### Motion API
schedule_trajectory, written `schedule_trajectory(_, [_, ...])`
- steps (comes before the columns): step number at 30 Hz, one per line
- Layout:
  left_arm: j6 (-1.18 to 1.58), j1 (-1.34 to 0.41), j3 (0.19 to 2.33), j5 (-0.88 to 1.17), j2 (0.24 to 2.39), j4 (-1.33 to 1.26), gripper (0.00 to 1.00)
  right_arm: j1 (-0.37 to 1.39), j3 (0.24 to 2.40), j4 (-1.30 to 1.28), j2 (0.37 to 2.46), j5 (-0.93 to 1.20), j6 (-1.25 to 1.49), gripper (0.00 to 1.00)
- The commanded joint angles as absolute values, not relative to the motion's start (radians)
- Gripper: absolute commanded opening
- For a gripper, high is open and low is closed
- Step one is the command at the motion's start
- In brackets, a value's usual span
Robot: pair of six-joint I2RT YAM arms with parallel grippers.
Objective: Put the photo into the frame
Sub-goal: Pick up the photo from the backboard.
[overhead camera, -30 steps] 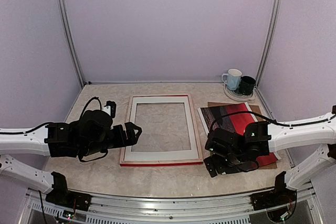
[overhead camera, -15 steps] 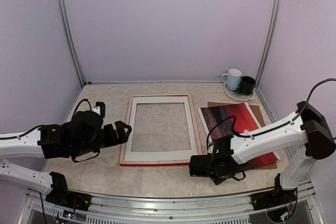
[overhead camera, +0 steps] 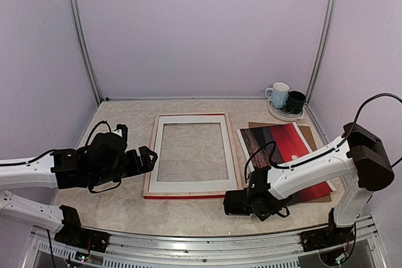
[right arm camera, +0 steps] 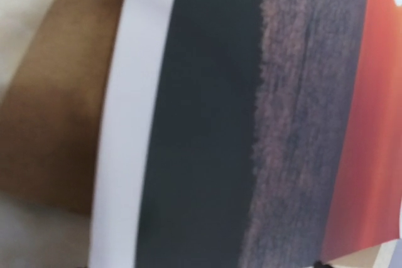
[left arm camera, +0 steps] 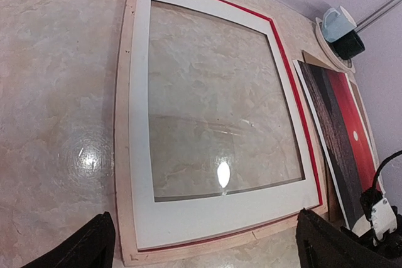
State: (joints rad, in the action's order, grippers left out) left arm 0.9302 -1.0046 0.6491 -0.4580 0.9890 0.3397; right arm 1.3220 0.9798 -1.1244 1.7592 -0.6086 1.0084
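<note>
The frame [overhead camera: 191, 186] lies flat mid-table, pale wood and a white inner border up, with a red edge showing; it fills the left wrist view [left arm camera: 135, 155]. My left gripper [overhead camera: 147, 158] hovers at the frame's near-left edge, open and empty, its fingertips [left arm camera: 94, 243] at the bottom corners of its view. The photo [overhead camera: 286, 145], red sky over dark water, lies face up on the brown backing board [overhead camera: 306, 133] at the right. My right gripper [overhead camera: 242, 202] is low at the photo's near-left corner. Its view shows only the photo [right arm camera: 282, 123] and board [right arm camera: 50, 123] close up, no fingers.
A light blue mug [overhead camera: 278, 95] and a dark mug [overhead camera: 295, 101] stand on a plate in the back right corner, also in the left wrist view [left arm camera: 338, 22]. Walls close in the back and both sides.
My right arm has lowered its gripper to the photo's near-left corner. My left gripper has drawn back slightly left from the frame.
</note>
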Motion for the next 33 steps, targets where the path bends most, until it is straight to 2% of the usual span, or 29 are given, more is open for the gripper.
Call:
schedule_trajectory(1, [0.914,-0.998,0.651,-0.430,1.016,0.297,0.99,1.327,0.986,-1.179,1.766,-0.662,1.051,0.74])
schedule_trajectory(16, [0.910,-0.998,0.647,-0.401,1.049,0.261,0.99,1.317,1.007,-1.203,1.846,-0.759,1.084,0.68])
schedule_trajectory(25, [0.910,-0.998,0.642,-0.402,1.049,0.263,0.99,1.295,0.983,-1.114,1.859,-0.799,1.040,0.56])
schedule_trajectory(30, [0.909,-0.999,0.643,-0.400,1.054,0.259,0.99,1.277,0.977,-1.064,1.880,-0.803,1.004,0.53])
schedule_trajectory(33, [0.908,-0.999,0.643,-0.401,1.058,0.259,0.99,1.266,0.972,-1.037,1.891,-0.798,0.979,0.47])
